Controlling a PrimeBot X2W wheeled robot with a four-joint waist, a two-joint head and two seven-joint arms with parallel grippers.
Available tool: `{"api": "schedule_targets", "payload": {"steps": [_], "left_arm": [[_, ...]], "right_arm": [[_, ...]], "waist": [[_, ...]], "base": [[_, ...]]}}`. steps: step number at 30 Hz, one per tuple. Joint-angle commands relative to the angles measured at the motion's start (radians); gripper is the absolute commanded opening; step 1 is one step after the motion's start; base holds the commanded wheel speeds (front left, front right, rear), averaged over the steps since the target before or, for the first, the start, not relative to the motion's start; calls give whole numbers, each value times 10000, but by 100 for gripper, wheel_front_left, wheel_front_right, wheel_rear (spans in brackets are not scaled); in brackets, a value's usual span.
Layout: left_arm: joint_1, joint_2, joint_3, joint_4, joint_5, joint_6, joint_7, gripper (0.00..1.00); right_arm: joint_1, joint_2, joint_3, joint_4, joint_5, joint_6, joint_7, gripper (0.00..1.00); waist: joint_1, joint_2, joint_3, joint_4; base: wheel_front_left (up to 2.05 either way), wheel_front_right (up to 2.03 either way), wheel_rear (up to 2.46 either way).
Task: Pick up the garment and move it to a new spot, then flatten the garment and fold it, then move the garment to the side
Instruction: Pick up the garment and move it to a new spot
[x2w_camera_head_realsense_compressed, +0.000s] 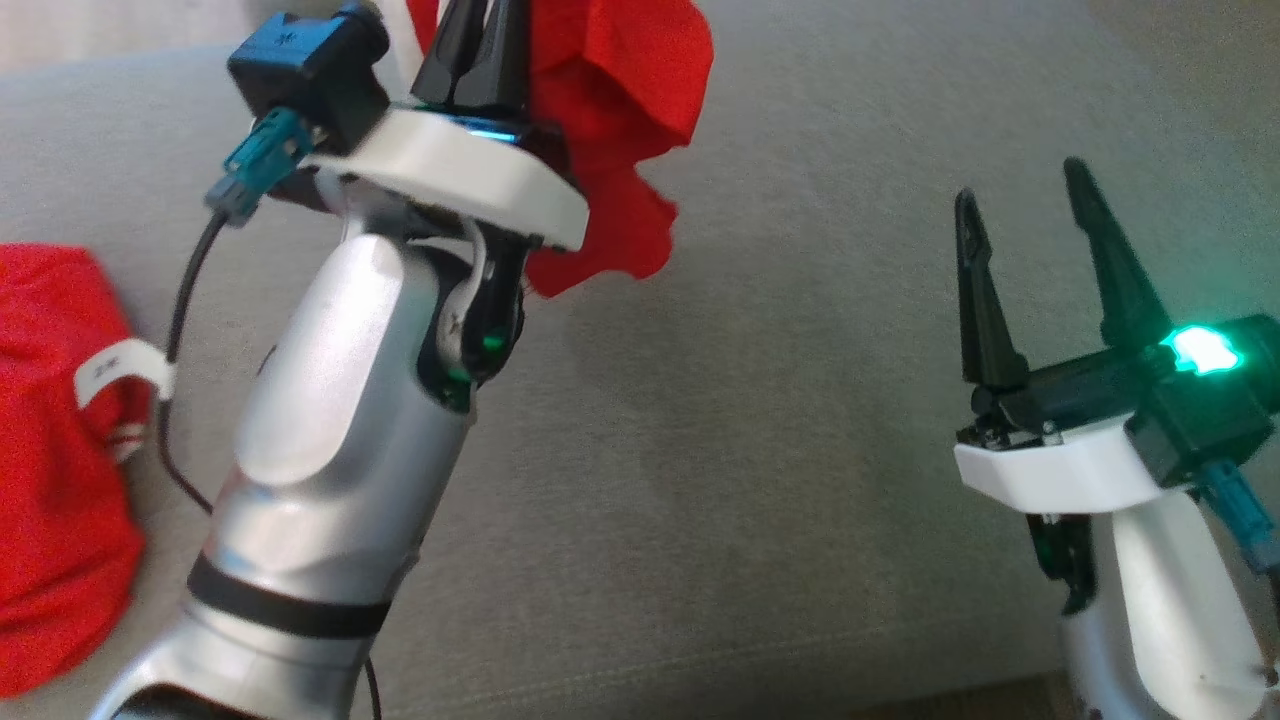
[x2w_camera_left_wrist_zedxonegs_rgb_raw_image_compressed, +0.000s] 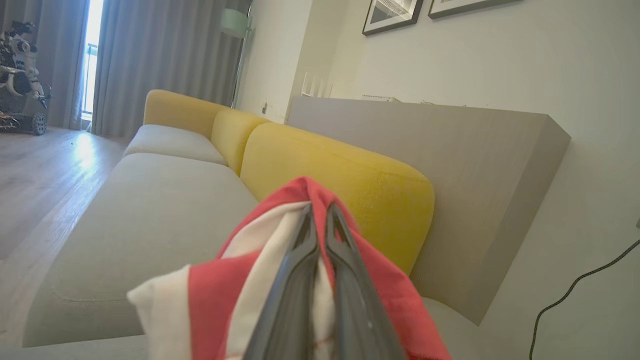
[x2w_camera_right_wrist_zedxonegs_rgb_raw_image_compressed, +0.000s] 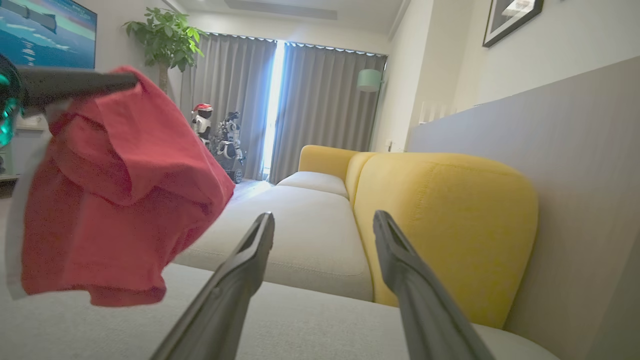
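Garment (x2w_camera_head_realsense_compressed: 620, 90), red, head view: it is hanging bunched from the left gripper (x2w_camera_head_realsense_compressed: 480, 40), whose two dark fingers are pressing together on a fold of the fabric. Most of the cloth is drooping to the right of and below those jaws, over the grey seat cushion (x2w_camera_head_realsense_compressed: 780, 450). The right gripper (x2w_camera_head_realsense_compressed: 1020, 190) is standing well apart from the garment, its fingers spreading wide, with bare cushion showing between them. A second red cloth (x2w_camera_head_realsense_compressed: 50, 480) bearing a white tag (x2w_camera_head_realsense_compressed: 120, 370) is lying on the cushion, well to the left of the left arm's jaws.

Left wrist view: the two fingers are running up the middle and meeting at the tips. They are pinching red and white fabric, which is draping over the tips and down both sides of them. A yellow back cushion (x2w_camera_left_wrist_zedxonegs_rgb_raw_image_compressed: 350, 185) is sitting beyond the tips, and the grey seat is stretching away to the left of the jaws.

Right wrist view: this arm's own fingers are spreading apart and gripping nothing, with seat and yellow cushion showing in the gap. The garment is hanging up and to the left of these jaws, suspended from the other arm's dark fingers, which are entering from the left edge pressed flat together. Whether its lower hem is touching the seat cannot be determined.
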Motion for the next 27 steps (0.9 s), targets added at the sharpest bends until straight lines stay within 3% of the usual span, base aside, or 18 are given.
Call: {"api": "schedule_targets", "payload": {"steps": [1,2,5,12,14,15,22,27], "left_arm": [[-511,193,298,-320,-5,11,-51,0],[-736,193,-42,133,-388,344,-331,0],[-1002,192,-747,810,-900,678,-615,0],[-1244,192,-2760,2070,-2334,1057,-999,0],[-1283,192,-3519,2328,-2766,1065,-1018,54],[-1311,192,-3873,2390,-2990,1051,-1026,100],[-1559,191,-5016,2456,-4045,1144,-1070,100],[-1625,191,-4070,1874,-3635,1327,-1079,100]], "right_arm": [[-359,64,249,-366,54,-7,-60,100],[-473,67,307,-542,190,-7,-60,100],[-612,69,389,-737,352,-7,-60,100],[-886,70,567,-809,740,-7,-60,100],[-907,71,563,-775,804,-7,-60,100],[-906,71,559,-752,820,-7,-60,100],[-777,71,492,-554,804,-7,-60,100],[-641,71,466,-397,593,-7,-60,100]], "waist": [[0,-1,527,-613],[0,-1,796,-969],[0,-1,1178,-1444],[0,-1,1697,-2308],[0,-1,1716,-2406],[0,-1,1703,-2426],[0,-1,1440,-2113],[0,-1,1064,-1401]], "base": [[0,0,0],[0,0,0],[0,0,0],[0,0,0],[0,0,0],[0,0,0],[0,0,0],[0,0,0]]}}
